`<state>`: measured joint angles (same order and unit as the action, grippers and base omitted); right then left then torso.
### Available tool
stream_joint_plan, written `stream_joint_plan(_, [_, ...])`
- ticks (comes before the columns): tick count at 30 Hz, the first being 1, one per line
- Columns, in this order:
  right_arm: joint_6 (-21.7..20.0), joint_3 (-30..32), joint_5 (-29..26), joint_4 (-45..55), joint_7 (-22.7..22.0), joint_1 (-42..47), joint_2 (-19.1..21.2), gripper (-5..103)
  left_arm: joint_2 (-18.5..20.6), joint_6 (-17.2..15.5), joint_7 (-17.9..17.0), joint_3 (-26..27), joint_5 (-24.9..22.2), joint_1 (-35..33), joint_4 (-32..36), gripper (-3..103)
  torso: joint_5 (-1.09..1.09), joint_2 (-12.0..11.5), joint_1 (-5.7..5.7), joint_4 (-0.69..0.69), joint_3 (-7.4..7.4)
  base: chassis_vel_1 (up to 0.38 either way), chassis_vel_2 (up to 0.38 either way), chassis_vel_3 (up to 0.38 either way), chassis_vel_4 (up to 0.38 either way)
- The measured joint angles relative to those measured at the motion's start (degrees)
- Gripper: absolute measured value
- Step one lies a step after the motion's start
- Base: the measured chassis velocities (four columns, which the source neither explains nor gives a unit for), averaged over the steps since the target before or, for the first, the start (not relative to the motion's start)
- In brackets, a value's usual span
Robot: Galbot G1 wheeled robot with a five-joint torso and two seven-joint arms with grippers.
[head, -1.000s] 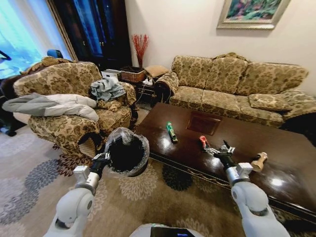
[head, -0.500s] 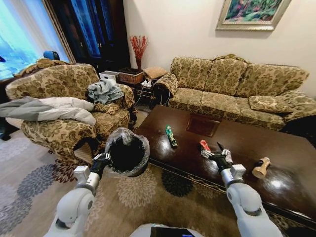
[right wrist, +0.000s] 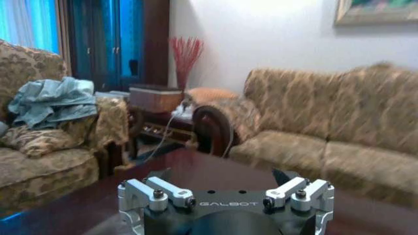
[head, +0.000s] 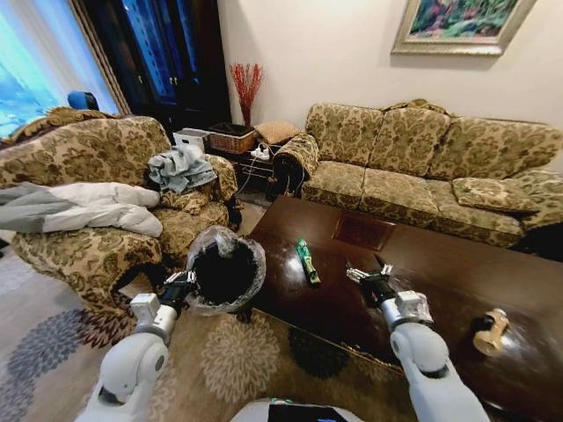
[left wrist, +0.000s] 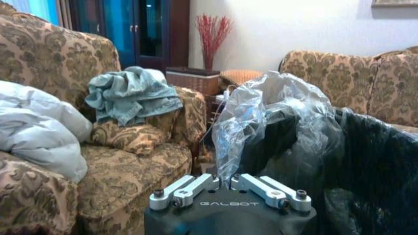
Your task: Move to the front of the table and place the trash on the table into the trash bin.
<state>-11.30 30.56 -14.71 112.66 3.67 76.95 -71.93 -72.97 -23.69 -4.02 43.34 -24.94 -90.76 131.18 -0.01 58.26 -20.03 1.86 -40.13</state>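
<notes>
Left gripper (head: 182,283) clamps liner rim of black trash bin (head: 223,271), held beside dark wooden worktop (head: 440,264). Right gripper (head: 368,273) over worktop, fingers wide, holding nothing. Green bottle (head: 306,260) lies just left of it. Tan bottle-shaped piece (head: 491,331) near right edge.

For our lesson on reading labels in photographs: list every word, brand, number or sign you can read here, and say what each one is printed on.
"GALBOT": on the body of the left gripper, in the left wrist view.
"GALBOT": on the body of the right gripper, in the right wrist view.
Any print on the green bottle is too small to read.
</notes>
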Motion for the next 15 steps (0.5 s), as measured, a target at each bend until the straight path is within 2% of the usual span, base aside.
stream_joint_plan(2, [-1.26, -3.65, -2.21, -3.71, -0.7, -2.76, -0.17, 100, 0.32, -0.03, -0.39, 0.42, -0.22, -0.02, 0.06, 3, -0.01, 0.0, -0.02, 0.0, -0.01, -0.072, 0.053, 0.061, -0.045])
stream_joint_plan(6, [-1.79, -7.28, -3.23, -8.66, -1.33, -5.57, -0.7, 100, 0.72, -0.08, -0.83, 0.74, -0.67, 0.01, 0.27, 3, 0.01, 0.0, 0.0, 0.02, 0.0, -0.029, 0.019, 0.027, -0.013])
stream_joint_plan(8, [-1.95, -10.65, -3.38, -14.45, -1.59, -8.99, -1.83, 100, 1.47, -0.52, -1.32, 0.9, -1.1, 0.55, 0.36, 3, 0.0, 0.01, 0.05, 0.01, 0.02, 0.0, 0.0, 0.0, 0.0])
stream_joint_plan(15, [-1.86, -14.97, -3.1, -24.83, -2.57, -15.67, -5.34, 100, 2.69, -1.45, -1.89, 0.73, -1.36, 1.18, 0.86, 3, -0.01, 0.01, 0.05, 0.01, 0.01, 0.0, 0.0, 0.0, 0.0])
